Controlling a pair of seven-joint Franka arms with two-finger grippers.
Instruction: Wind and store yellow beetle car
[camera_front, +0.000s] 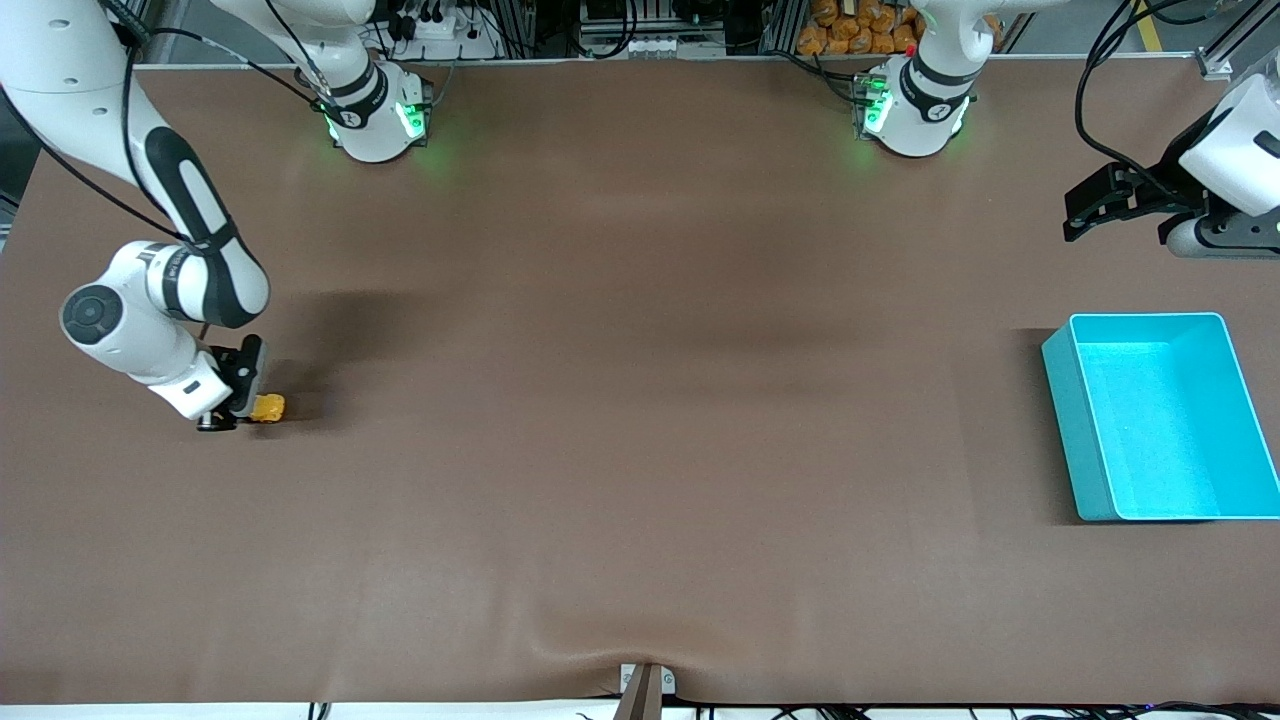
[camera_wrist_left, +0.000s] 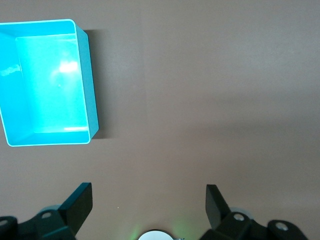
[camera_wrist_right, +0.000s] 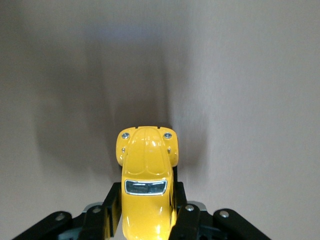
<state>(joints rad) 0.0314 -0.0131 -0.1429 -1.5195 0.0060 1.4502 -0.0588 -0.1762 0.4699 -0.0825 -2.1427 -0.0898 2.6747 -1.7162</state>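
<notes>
Here, in the front view, the right gripper (camera_front: 243, 402) sits low at the right arm's end of the table, clamped on the yellow beetle car (camera_front: 268, 407), while the left gripper (camera_front: 1085, 215) waits high over bare table behind the teal bin (camera_front: 1075, 420). The left wrist view shows its fingers (camera_wrist_left: 80, 202) spread wide over bare table. In the right wrist view, the car (camera_wrist_right: 146, 187) is glossy yellow-orange, rounded, with a dark window, pinched between black fingers (camera_wrist_right: 111, 207).
</notes>
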